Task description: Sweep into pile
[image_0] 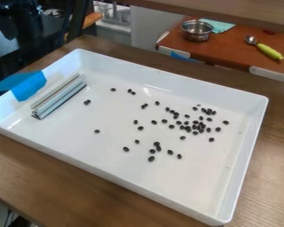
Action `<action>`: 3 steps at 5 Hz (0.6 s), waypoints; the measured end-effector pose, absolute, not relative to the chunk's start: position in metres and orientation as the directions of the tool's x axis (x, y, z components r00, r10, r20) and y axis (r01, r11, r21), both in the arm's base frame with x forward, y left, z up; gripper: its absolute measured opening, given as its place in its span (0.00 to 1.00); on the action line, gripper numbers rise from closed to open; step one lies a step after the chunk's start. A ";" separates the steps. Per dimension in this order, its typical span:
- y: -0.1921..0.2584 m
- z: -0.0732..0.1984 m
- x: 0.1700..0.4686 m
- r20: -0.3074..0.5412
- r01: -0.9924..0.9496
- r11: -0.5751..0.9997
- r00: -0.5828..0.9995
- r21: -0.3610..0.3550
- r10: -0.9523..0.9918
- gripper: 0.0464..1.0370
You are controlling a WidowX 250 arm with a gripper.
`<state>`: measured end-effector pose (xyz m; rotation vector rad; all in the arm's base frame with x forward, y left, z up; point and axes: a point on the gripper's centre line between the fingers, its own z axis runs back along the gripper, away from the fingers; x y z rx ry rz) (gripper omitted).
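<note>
So in the camera view, the small black pieces (200, 126) are inside the white tray (138, 186) on the wooden surface (67, 181), bunched loosely toward the right, with strays further left. Metal bar (61, 95) lies near the left end, blue piece (29, 85) beside it. Can't tell if the gripper's grasping or released, tbh.

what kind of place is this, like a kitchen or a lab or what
Probably a lab or workshop mock-up of a kitchen: a metal pot and a green-handled scoop sit behind a white tray of scattered dark beans.
</note>
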<state>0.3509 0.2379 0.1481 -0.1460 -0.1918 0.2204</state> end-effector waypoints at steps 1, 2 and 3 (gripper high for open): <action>0.235 0.128 0.349 0.123 -0.210 0.959 0.964 -0.189 0.235 0.96; 0.230 0.104 0.342 0.089 -0.215 0.955 0.968 -0.203 0.237 0.96; 0.225 0.097 0.337 0.093 -0.196 0.963 0.972 -0.183 0.215 0.96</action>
